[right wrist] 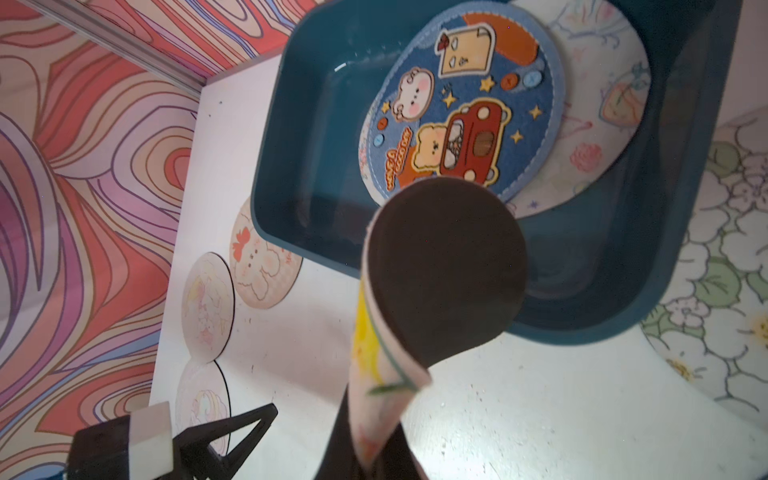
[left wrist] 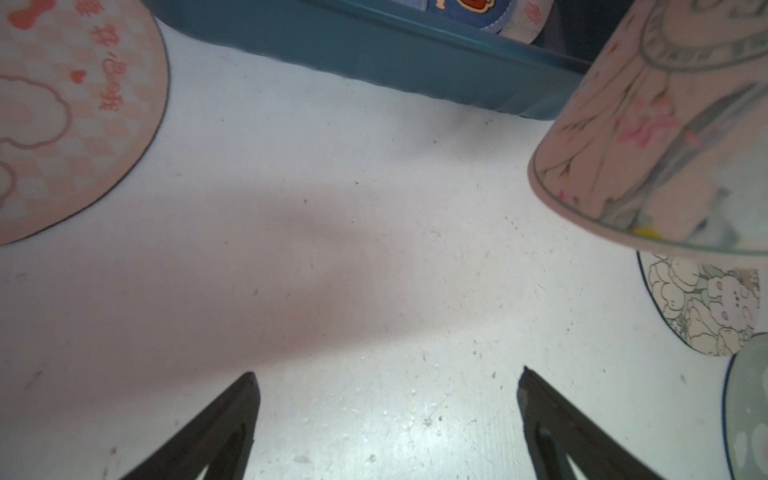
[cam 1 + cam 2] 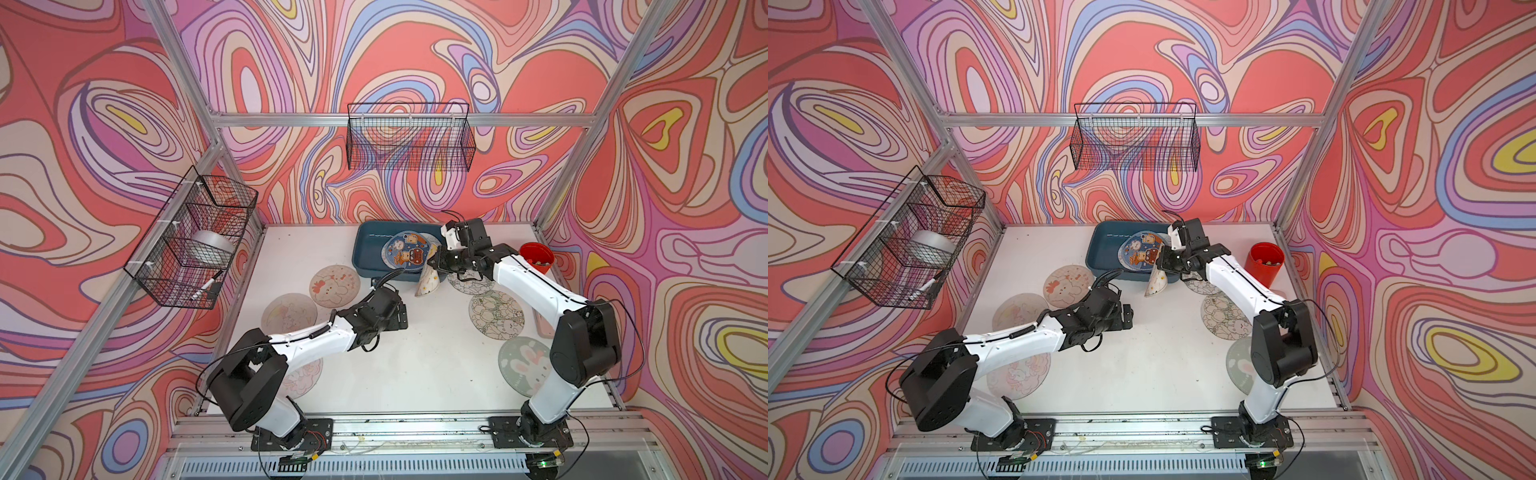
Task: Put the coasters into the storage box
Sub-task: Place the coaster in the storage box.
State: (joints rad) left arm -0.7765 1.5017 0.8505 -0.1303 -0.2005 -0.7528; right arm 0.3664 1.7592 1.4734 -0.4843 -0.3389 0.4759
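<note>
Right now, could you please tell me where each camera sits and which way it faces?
Top views: high at the front, looking down and back over the table; left arm and right arm show whole.
Left wrist: on the left arm, facing bare table toward the storage box; open left fingers show.
Right wrist: on the right arm, facing down into the storage box; right fingers pinch a curled coaster.
Shared: both wrist views show that box and coaster.

The left arm and right arm have glossy white shells between matte-black joints, with black cables looping off them. Black screwed base plates sit at the desk's front edge. The left gripper's fingers are black hollowed triangles.
</note>
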